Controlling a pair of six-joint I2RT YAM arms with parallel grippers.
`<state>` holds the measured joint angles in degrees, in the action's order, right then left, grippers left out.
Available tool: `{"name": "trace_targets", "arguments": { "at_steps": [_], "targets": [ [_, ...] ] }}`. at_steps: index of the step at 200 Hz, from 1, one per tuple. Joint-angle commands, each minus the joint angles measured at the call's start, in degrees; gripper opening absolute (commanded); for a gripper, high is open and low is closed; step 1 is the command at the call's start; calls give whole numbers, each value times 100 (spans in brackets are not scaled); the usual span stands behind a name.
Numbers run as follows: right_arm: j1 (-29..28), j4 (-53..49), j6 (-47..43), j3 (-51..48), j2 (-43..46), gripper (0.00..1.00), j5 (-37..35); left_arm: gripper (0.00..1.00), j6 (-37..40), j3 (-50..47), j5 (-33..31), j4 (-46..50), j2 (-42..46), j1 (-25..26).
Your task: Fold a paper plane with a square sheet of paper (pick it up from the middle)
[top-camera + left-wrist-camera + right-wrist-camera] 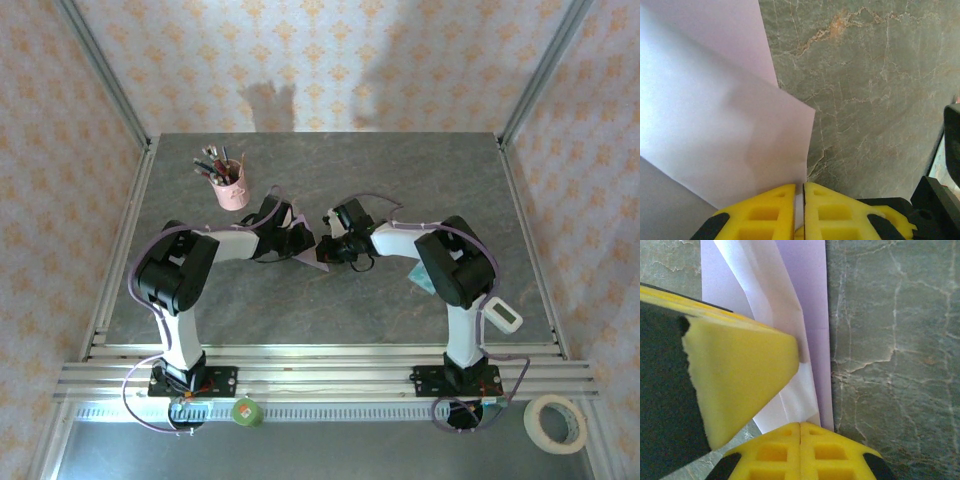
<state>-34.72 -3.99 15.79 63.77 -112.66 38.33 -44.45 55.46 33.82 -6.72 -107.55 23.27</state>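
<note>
A pale lilac sheet of paper [298, 248], partly folded, is seen at the middle of the grey marbled table [400, 170], between the two arms. One edge is at the nearly closed yellow fingers of the left gripper [803, 200]. The right gripper [800, 440] is pressed fully together at the paper's right side; whether it grips the paper cannot be told.

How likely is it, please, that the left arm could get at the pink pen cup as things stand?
Probably yes: the pink pen cup stands just beyond the left arm, bare table between. But the left pincer is at the lilac paper and would have to leave it first.
</note>
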Motion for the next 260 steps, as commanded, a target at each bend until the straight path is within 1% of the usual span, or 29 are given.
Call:
{"name": "trace_targets", "arguments": {
  "at_steps": [1, 40, 67, 70, 84, 116, 157, 205, 244, 260],
  "targets": [
    [-10, -976, -116, -129, -298, 5, -694, 14, 112, 118, -228, 66, 35, -13],
    [-10, -1084, -86, -90, -358, 5, -763, 13, 88, 83, -452, 100, -133, -160],
    [-13, -1267, -85, -53, -420, 5, -965, 12, 34, 61, -586, 75, -153, -337],
    [-9, -1290, -92, -41, -429, 5, -984, 12, 33, 73, -588, 74, -298, -356],
    [-9, -1399, -95, -40, -467, 5, -1064, 12, 24, 96, -630, 83, -370, -465],
    [13, -1543, -152, -140, -476, 5, -1199, 12, 109, 241, -745, 165, -480, -714],
    [58, -1632, -225, -311, -416, 5, -1283, 12, 312, 540, -1099, 334, -573, -949],
    [66, -1658, -269, -405, -417, 5, -1284, 12, 525, 751, -1291, 250, -592, -1078],
    [70, -1634, -276, -505, -358, 4, -1316, 13, 704, 817, -1581, 282, -618, -1162],
    [68, -1593, -256, -517, -340, 5, -1281, 13, 747, 821, -1578, 264, -641, -1173]
  ]
}}
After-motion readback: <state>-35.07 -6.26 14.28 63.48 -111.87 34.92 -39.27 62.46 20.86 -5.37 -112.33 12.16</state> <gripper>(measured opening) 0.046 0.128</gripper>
